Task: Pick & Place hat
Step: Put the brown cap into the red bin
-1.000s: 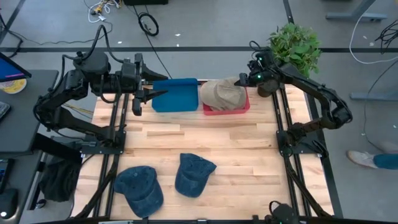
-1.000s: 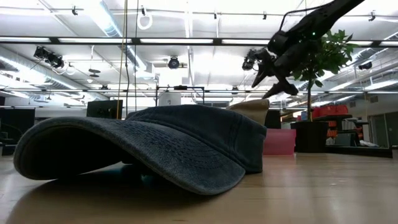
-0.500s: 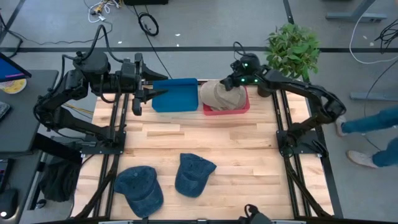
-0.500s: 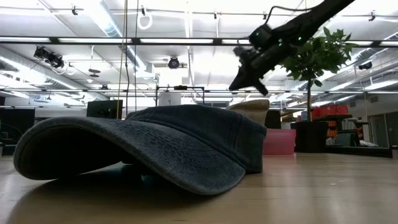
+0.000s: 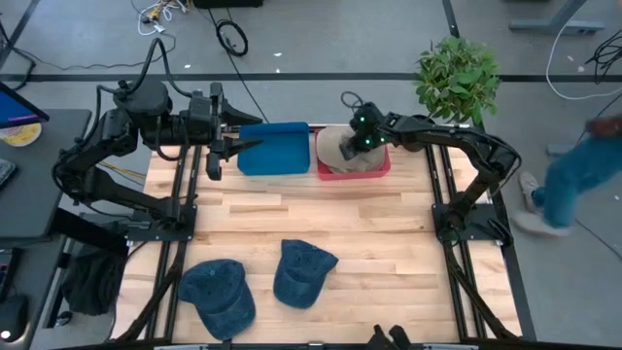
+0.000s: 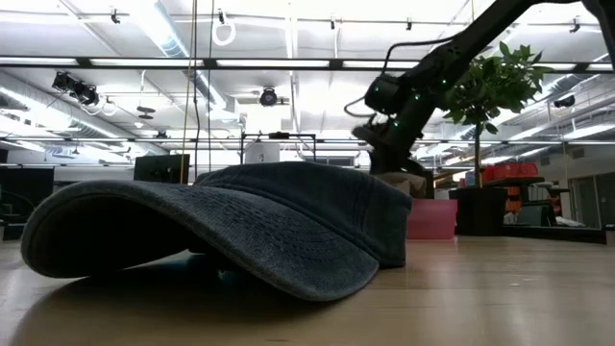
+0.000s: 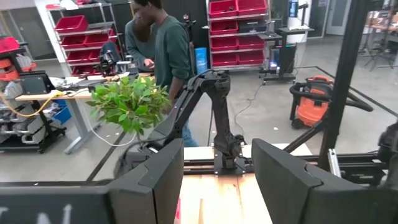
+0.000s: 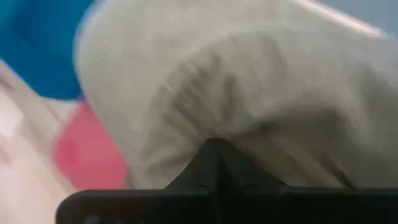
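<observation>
We see the pale wooden plank counter (image 5: 321,233) spread under both dark arms, its far edge carrying two bins side by side. The blue plastic bin (image 5: 273,149) sits at the left of the pair and the pink plastic bin (image 5: 355,166) touches it at the right. Near the front edge lie two dark blue denim caps: the first denim cap (image 5: 219,293) toward the left corner and the second denim cap (image 5: 303,273) just beside it, one of them filling most of the low view. A leafy green potted plant (image 5: 459,68) stands off the counter's far right corner, and in the left wrist view a person in a dark green top (image 7: 163,46) stands behind it in the room. The khaki fabric cap (image 5: 342,149) rests in the pink bin, rising above its rim. The right end effector (image 5: 357,144) is down on this cap's crown with its fingers clenched together, pressed into the fabric; we cannot tell whether any cloth is pinched between them. The left end effector (image 5: 222,156) hangs at the blue bin's left side, its fingers (image 7: 283,177) spread apart and holding nothing.
</observation>
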Robot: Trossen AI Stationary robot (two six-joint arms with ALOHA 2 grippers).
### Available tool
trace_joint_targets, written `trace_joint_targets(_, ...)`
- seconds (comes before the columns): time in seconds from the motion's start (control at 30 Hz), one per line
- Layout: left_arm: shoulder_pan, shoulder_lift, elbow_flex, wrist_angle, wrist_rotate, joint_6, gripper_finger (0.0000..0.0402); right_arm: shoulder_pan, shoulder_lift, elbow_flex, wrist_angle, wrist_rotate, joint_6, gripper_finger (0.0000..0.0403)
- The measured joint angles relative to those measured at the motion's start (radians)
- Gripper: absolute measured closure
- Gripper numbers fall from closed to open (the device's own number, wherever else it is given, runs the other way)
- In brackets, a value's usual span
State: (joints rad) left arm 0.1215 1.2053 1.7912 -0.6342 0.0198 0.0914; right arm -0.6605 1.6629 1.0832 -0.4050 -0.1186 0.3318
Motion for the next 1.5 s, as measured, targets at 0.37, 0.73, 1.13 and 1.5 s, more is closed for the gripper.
trace_joint_targets(0.37, 0.0, 0.0, 0.0, 0.02, -0.02, 0.0, 0.0209, 0.0, 0.018, 0.001, -0.015, 0.041, -0.063, 0.0403)
trace_joint_targets(0.73, 0.0, 0.0, 0.0, 0.019, -0.02, -0.025, 0.0209, 0.038, -0.111, 0.033, -0.047, 0.007, -0.144, 0.0403)
trace_joint_targets(1.13, 0.0, 0.0, 0.0, 0.023, -0.02, -0.027, 0.0209, 0.064, 0.06, 0.174, -0.001, 0.114, -0.375, 0.0403)
trace_joint_targets(1.5, 0.0, 0.0, 0.0, 0.026, -0.02, -0.029, 0.0209, 0.076, 0.241, 0.312, -0.163, 0.104, -0.395, 0.0403)
